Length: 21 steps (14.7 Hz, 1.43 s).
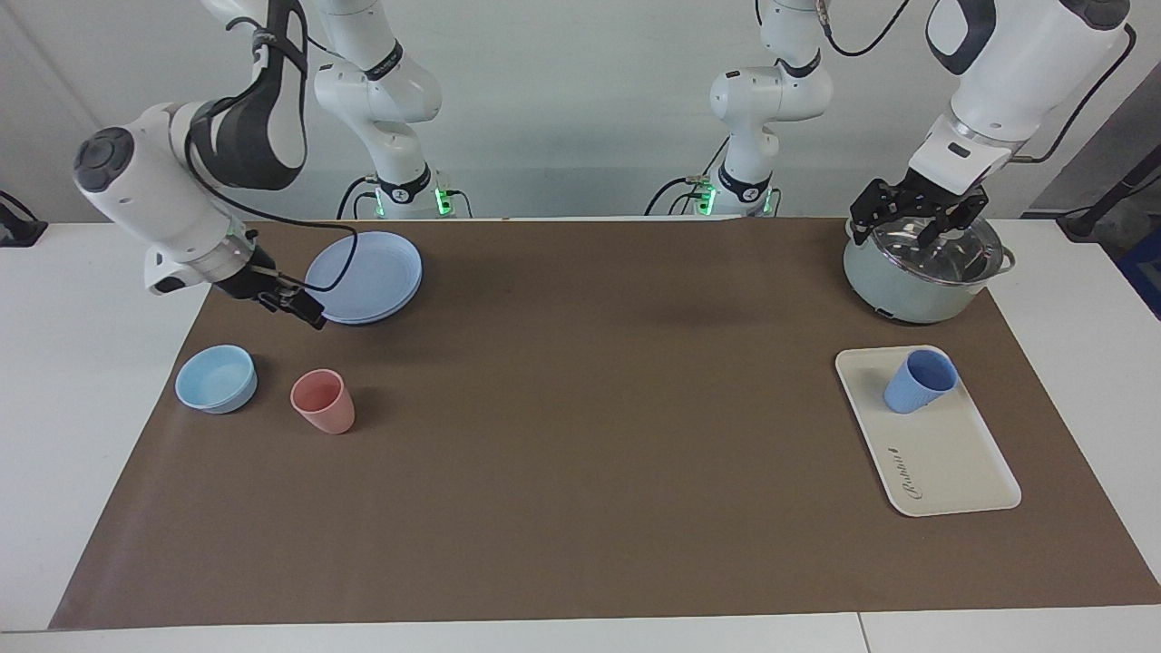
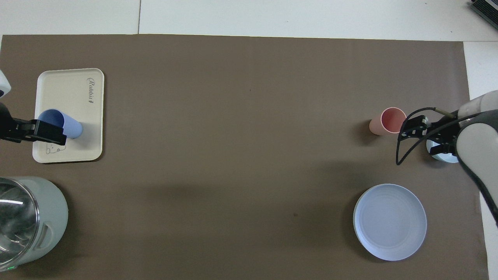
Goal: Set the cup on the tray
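Observation:
The periwinkle-blue cup (image 1: 919,381) stands upright on the cream-white tray (image 1: 952,462), on the tray's end nearer the robots, at the left arm's end of the table. It also shows in the overhead view (image 2: 70,125), on the tray (image 2: 70,89). My left gripper (image 1: 898,238) is open and empty, raised in the air, apart from the cup. From above, my left gripper (image 2: 54,134) covers the cup's rim. My right gripper (image 1: 304,313) is open and empty, up over the mat beside the blue plate.
A pale-green pot with a glass lid (image 1: 916,281) stands nearer the robots than the tray. At the right arm's end lie a round blue plate (image 1: 367,277), a light-blue bowl (image 1: 216,378) and a salmon-pink tumbler (image 1: 324,401).

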### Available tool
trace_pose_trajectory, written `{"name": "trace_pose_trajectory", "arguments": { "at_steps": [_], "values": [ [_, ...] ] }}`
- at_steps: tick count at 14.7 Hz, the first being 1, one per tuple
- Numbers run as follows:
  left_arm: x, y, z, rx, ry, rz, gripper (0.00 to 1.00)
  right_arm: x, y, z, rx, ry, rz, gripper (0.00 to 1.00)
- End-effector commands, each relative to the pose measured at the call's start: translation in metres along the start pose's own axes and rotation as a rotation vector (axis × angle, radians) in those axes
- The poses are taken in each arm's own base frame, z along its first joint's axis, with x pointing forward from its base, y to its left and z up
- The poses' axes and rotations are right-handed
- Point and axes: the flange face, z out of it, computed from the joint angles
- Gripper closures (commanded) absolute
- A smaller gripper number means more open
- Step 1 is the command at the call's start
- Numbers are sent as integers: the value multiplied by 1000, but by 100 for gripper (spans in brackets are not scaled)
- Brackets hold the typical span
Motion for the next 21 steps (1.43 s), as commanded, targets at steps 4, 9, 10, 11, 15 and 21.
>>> {"name": "trace_pose_trajectory", "arguments": {
  "at_steps": [4, 9, 10, 11, 15, 21],
  "values": [
    [-9, -2, -1, 23, 0, 10, 0, -54, -78, -32, -85, 105, -220, 1],
    [-9, -2, -1, 23, 0, 10, 0, -31, -81, -117, -34, 250, -219, 1],
    [-9, -2, -1, 23, 0, 10, 0, -26, -76, -126, -35, 249, -214, 1],
    [-9, -2, -1, 23, 0, 10, 0, -26, -71, -138, -34, 255, -208, 1],
    [-9, -2, -1, 23, 0, 10, 0, -38, -65, -148, -54, 209, -236, 1],
    [-9, -2, -1, 23, 0, 10, 0, -50, -64, -136, -59, 160, -259, 1]
  ]
}}
